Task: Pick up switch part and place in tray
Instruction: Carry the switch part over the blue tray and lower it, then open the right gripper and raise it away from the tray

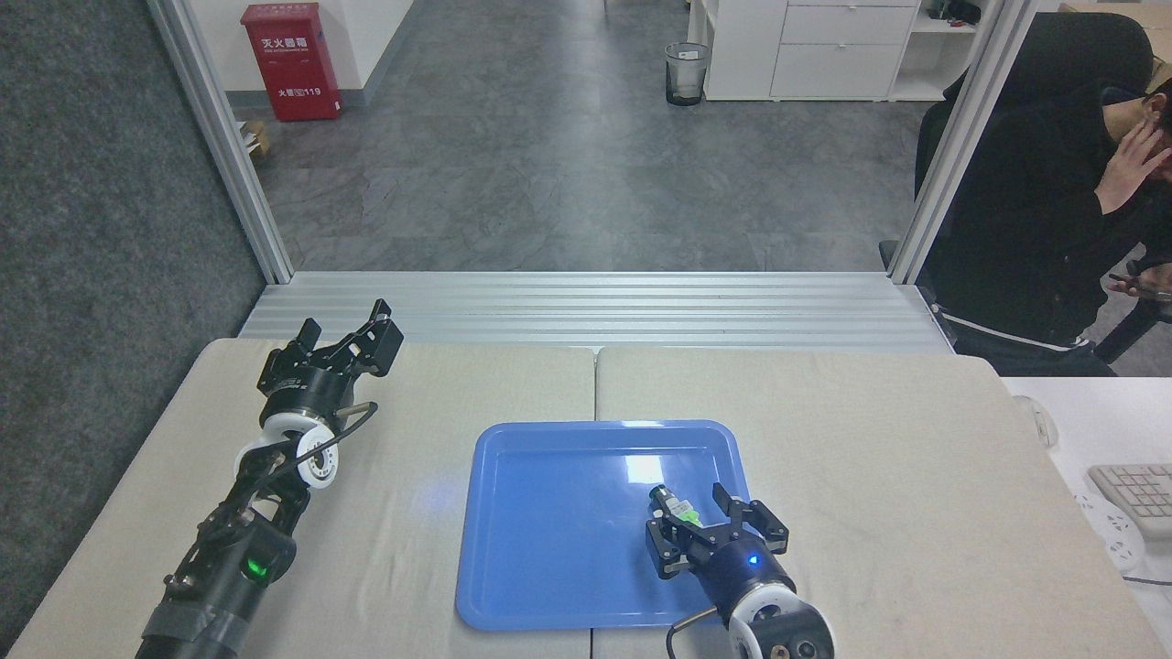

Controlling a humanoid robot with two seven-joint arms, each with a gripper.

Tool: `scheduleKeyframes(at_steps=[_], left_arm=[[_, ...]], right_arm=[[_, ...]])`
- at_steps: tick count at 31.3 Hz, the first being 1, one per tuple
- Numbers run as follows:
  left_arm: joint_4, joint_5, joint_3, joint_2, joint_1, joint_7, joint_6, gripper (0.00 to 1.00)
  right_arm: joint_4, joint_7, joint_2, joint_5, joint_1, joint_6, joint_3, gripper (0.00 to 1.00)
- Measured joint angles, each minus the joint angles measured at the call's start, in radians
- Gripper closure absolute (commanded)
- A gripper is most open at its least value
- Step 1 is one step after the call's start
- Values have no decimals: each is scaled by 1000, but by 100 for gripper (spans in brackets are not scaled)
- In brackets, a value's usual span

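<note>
The blue tray (549,549) lies at the middle of the table. My right gripper (689,520) hangs low over the tray's right front part. It is open at the switch part (674,506), whose dark round head points up and to the left, with the green block just above the fingers. The part lies on the tray floor. My left gripper (344,322) rests at the far left of the table, open, with nothing between its fingers.
A person in black sits at the far right beyond the table. A white keyboard (1140,494) and a mouse (1044,421) lie on a side desk at the right. An aluminium rail (586,307) runs along the table's far edge.
</note>
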Motion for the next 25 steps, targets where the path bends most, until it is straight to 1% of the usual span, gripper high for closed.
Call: scheduleKeyframes(at_steps=[4,9,13,18,20,25], left_arm=[[0,0,0,0,0,0,0,0],[0,0,0,0,0,0,0,0],[0,0,0,0,0,0,0,0],[0,0,0,0,0,0,0,0],[0,0,0,0,0,0,0,0],[0,0,0,0,0,0,0,0]], right_arm=[[11,-19,6,1,-43,3,-13,1],[42,-72,10,0,-158,-2,-58,1],[87,-103,-3,0,-259,-9,-100,1],[149,-121,-41,-1,-343,-26,-142,1],[172,-124,-61,-1,-366,-63,-156,1],[228,-133,-115,-9,-402,-210,-184,1]])
